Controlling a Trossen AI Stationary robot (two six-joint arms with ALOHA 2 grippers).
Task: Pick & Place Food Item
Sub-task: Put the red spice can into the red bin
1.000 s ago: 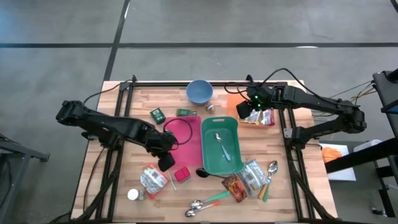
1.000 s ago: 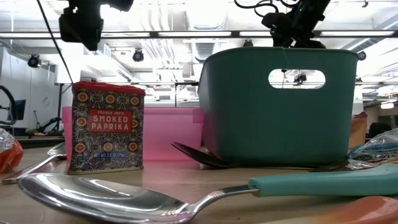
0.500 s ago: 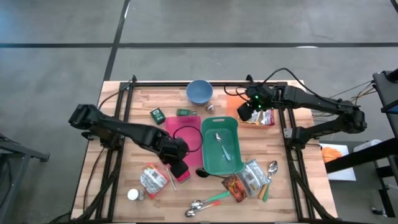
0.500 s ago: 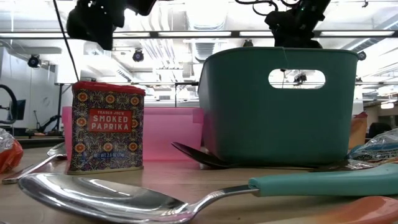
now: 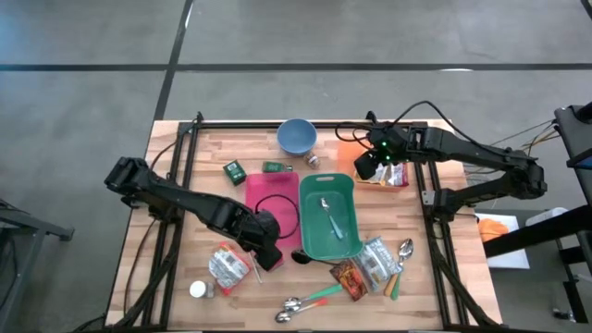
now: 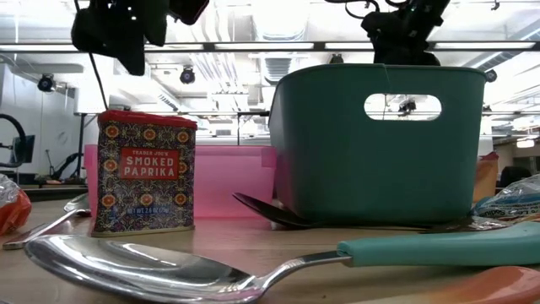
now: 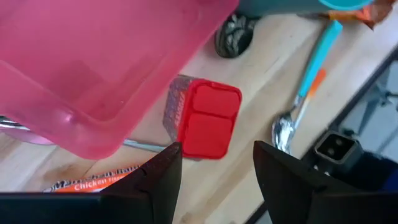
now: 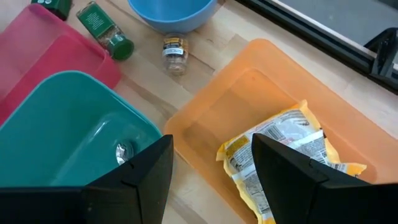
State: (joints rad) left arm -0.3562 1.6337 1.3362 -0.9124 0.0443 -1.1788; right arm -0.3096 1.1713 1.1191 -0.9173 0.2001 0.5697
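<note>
A paprika tin with a red lid [image 7: 208, 121] stands upright on the wood next to the pink bin [image 7: 93, 68]; the low view shows its patterned side [image 6: 145, 173]. My left gripper [image 7: 216, 155] hangs open above it, fingers pointing steeply down with the lid ahead of the gap; in the high view the gripper [image 5: 266, 252] covers the tin. My right gripper [image 8: 212, 146] is open above the orange bin [image 8: 249, 93], where a yellow packet [image 8: 283, 152] lies; it touches nothing.
A teal bin [image 5: 326, 217] with a spoon in it stands right of the pink bin [image 5: 271, 199]. A foil pouch [image 5: 228, 265], food packets [image 5: 365, 268] and spoons [image 5: 305, 302] lie along the near edge. A blue bowl [image 5: 296, 136] and spice jars [image 5: 234, 171] stand at the back.
My left gripper has gone toward the table's right and near edges, sunk a little and rolled about its own axis; it now stands over the paprika tin, which was beside it before. The tin has not moved.
</note>
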